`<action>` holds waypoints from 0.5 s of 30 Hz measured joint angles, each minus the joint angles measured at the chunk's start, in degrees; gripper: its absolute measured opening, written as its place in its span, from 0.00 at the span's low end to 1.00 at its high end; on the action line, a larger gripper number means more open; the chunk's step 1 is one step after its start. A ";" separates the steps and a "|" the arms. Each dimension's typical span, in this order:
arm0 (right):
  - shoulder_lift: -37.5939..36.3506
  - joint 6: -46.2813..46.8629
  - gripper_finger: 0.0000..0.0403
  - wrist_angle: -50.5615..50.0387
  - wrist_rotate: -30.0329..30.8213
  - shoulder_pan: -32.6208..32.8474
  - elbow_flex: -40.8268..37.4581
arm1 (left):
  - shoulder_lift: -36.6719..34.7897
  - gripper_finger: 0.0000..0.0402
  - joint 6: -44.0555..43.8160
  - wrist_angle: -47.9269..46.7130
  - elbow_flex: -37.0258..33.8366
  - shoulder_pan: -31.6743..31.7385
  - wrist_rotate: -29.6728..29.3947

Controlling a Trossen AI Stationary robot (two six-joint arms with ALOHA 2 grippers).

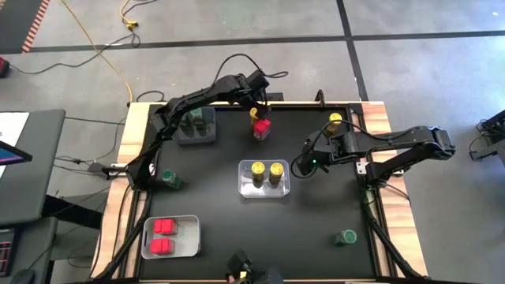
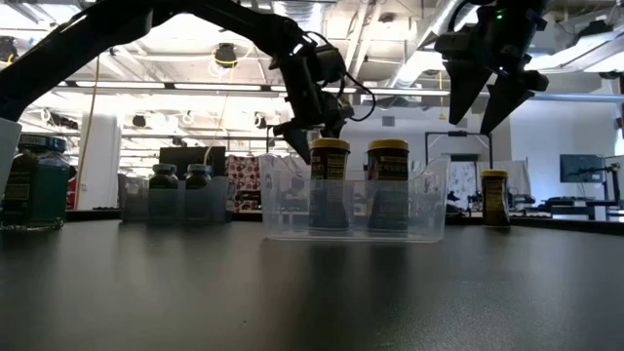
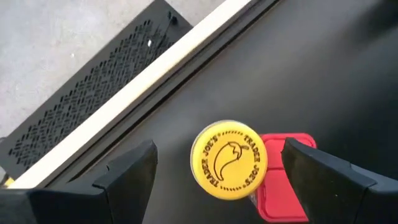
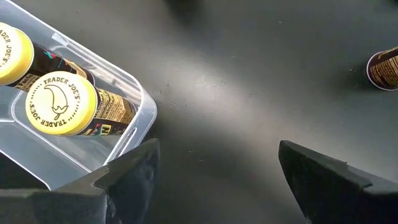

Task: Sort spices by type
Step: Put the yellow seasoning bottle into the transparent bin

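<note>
The clear bin (image 1: 264,188) at the middle of the black surface (image 1: 316,229) serves as the landmark; it holds two yellow-lidded jars (image 1: 267,171) standing upright side by side. Beyond it, toward the far edge, the left gripper (image 1: 256,112) hovers above a lone yellow-lidded jar (image 3: 229,160) that stands touching a red-topped jar (image 1: 262,128). Its jaws are spread wide on either side of the yellow lid and grip nothing (clear gaps show on both sides in the left wrist view). Just to the right of the bin the right gripper (image 1: 302,166) hangs above bare surface, jaws wide open and empty. Farther right and back stands another yellow-lidded jar (image 1: 335,120). Left and back of the bin, a grey bin (image 1: 197,134) holds green-lidded jars (image 1: 195,120); one green-lidded jar (image 1: 170,179) stands directly left, another (image 1: 346,237) near-right. Near-left, a second clear bin (image 1: 189,237) holds two red-topped jars (image 1: 162,237).
</note>
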 joint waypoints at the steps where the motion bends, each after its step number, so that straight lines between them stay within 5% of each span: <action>1: 0.00 0.00 0.88 0.00 0.00 0.00 0.00 | 0.00 0.82 -0.08 0.28 0.00 0.00 -0.30; 15: 0.00 0.04 0.88 0.44 0.00 -0.02 0.00 | 0.00 0.81 -1.02 -0.29 0.00 -0.50 0.06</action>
